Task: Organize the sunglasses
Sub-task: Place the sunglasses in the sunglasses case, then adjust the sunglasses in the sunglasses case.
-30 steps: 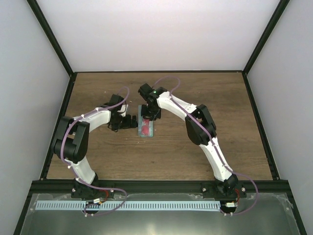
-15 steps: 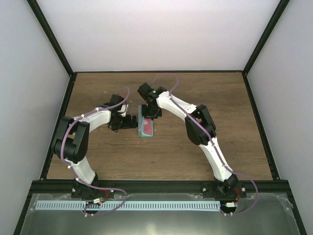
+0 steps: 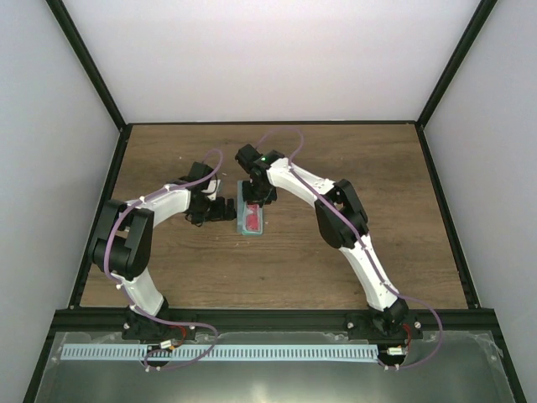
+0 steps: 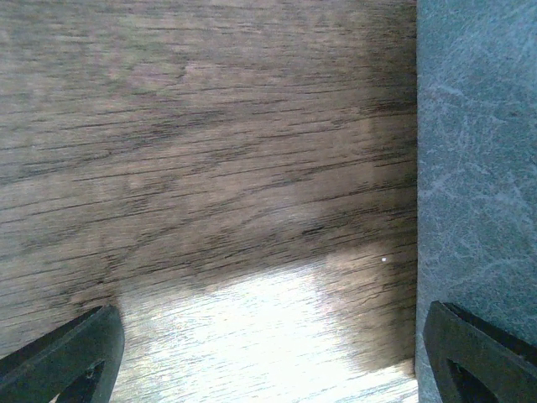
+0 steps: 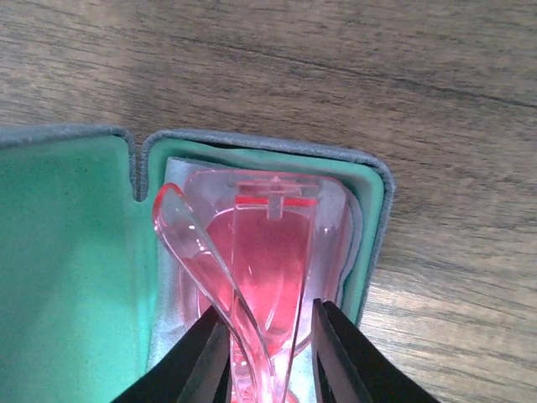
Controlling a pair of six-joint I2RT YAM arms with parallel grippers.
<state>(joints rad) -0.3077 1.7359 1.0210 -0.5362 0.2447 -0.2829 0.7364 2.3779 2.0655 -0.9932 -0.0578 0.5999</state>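
While the fingers of my right gripper (image 5: 267, 357) flank the red sunglasses (image 5: 260, 252) lying in the green-lined case (image 5: 67, 277), I cannot tell if they pinch; my left gripper (image 4: 268, 361) gapes wide beside the case.

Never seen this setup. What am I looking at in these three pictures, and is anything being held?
Two robot arms, a left arm and a right arm, are bolted to a wooden table. One picture looks down from above; the other two come from a camera on each wrist. On the table lies an open case with green lining and red sunglasses inside. The left claw is open beside the case, holding nothing. The right claw has a finger on each side of the sunglasses; whether it grips them is unclear.
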